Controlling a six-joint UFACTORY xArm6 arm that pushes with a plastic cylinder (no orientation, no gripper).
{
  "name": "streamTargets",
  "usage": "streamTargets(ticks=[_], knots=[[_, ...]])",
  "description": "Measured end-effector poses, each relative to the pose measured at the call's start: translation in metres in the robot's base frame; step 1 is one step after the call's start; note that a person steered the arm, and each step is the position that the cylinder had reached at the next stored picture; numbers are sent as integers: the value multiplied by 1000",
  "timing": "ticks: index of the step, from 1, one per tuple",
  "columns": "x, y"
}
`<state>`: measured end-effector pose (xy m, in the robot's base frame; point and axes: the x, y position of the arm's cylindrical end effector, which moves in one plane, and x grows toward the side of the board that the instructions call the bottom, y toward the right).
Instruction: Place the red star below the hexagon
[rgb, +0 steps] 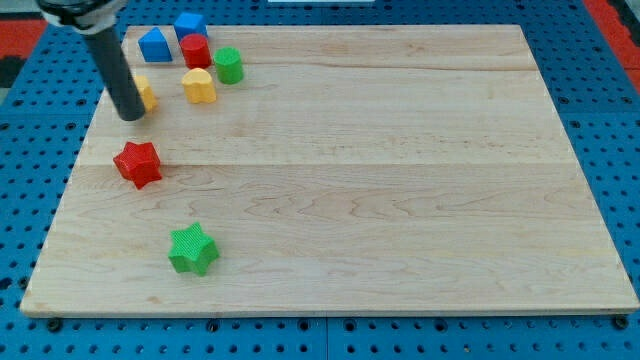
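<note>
The red star (138, 164) lies on the wooden board (400, 180) at the view's left. My tip (131, 117) stands just above it, a small gap apart, and covers most of a yellow block (147, 94) behind the rod, whose shape I cannot make out. A yellow block (199, 86) with a rounded top sits to the right of the tip. A green cylinder-like block (228, 65) and a red cylinder (195, 51) are at the top left.
Two blue blocks (154, 45) (190, 24) sit at the board's top left corner. A green star (193, 249) lies toward the view's bottom left. A blue pegboard (600, 120) surrounds the board.
</note>
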<state>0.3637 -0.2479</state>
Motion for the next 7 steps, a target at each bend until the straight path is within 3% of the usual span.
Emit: streamTargets(ticks=[1,2,5,6,7], knots=[[2,-5],[-46,46],[77,97],[118,91],[111,38]])
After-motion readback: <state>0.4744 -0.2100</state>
